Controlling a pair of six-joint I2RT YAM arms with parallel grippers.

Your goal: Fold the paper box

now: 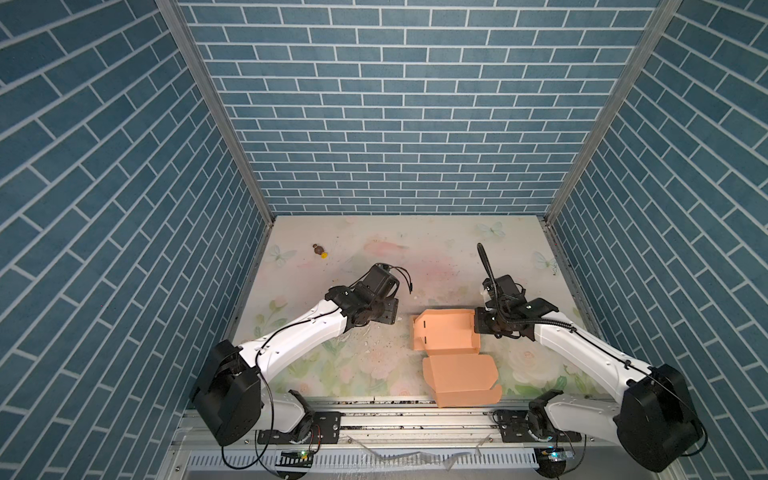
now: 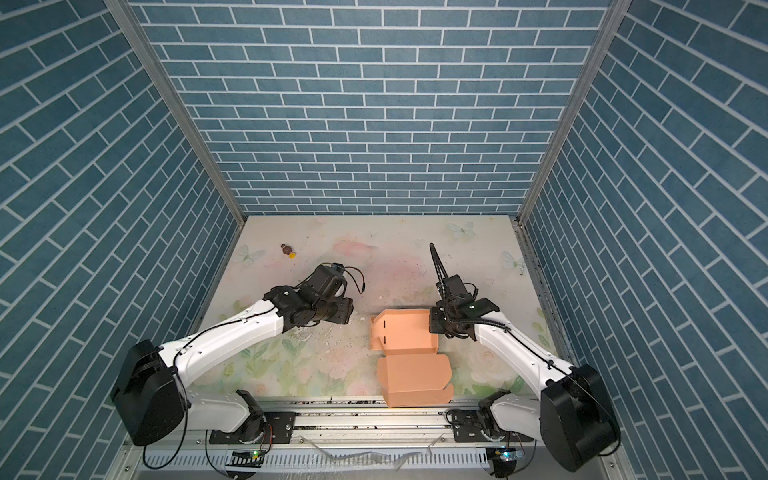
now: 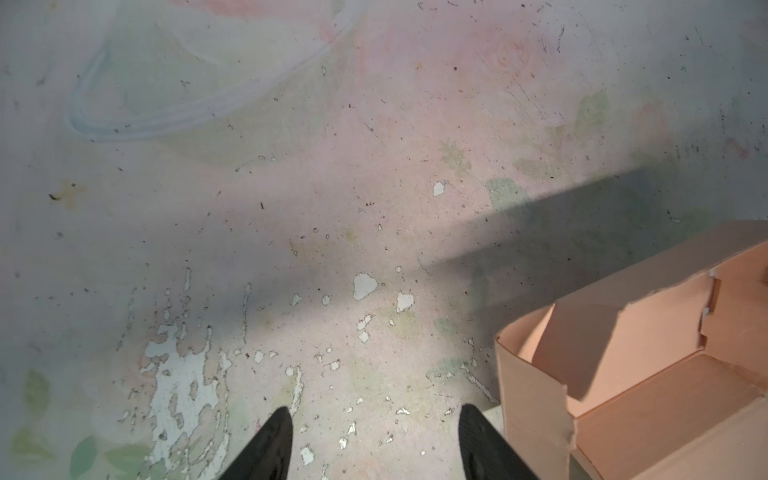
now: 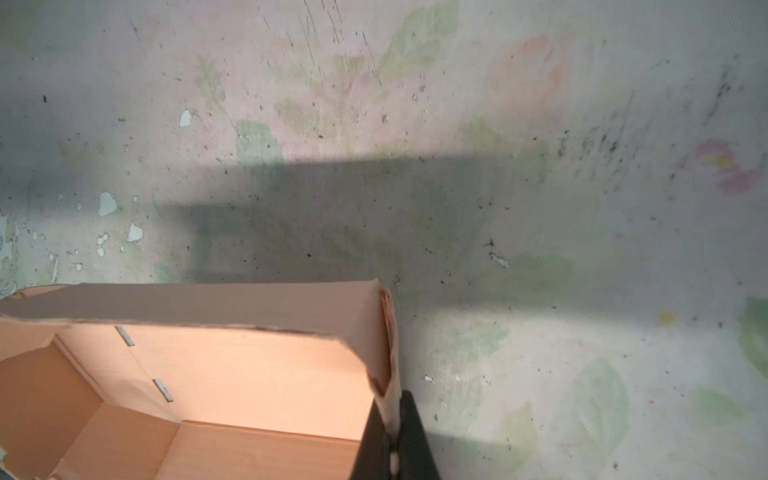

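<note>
The paper box [image 1: 446, 332] is seen right of centre on the flowered surface [image 1: 374, 257], partly folded: a tray with raised walls, and a lid panel spread flat toward the near rail. In both top views it sits between the two arms, well nearer the right one.

The right gripper [image 4: 392, 399] is found at the tray's right wall, close to the far right corner. Its fingers [image 4: 409, 432] are pressed together on the upright cardboard edge, one inside the wall and one outside, so the paper box [image 4: 249, 374] is pinched there.

The left gripper [image 3: 374, 411] is held over bare, chipped surface to the left of the tray. Its fingers [image 3: 274, 440] are spread apart, with nothing between them. The near corner of the paper box [image 3: 665, 395] is seen just beside one finger, and no contact is made.
</note>
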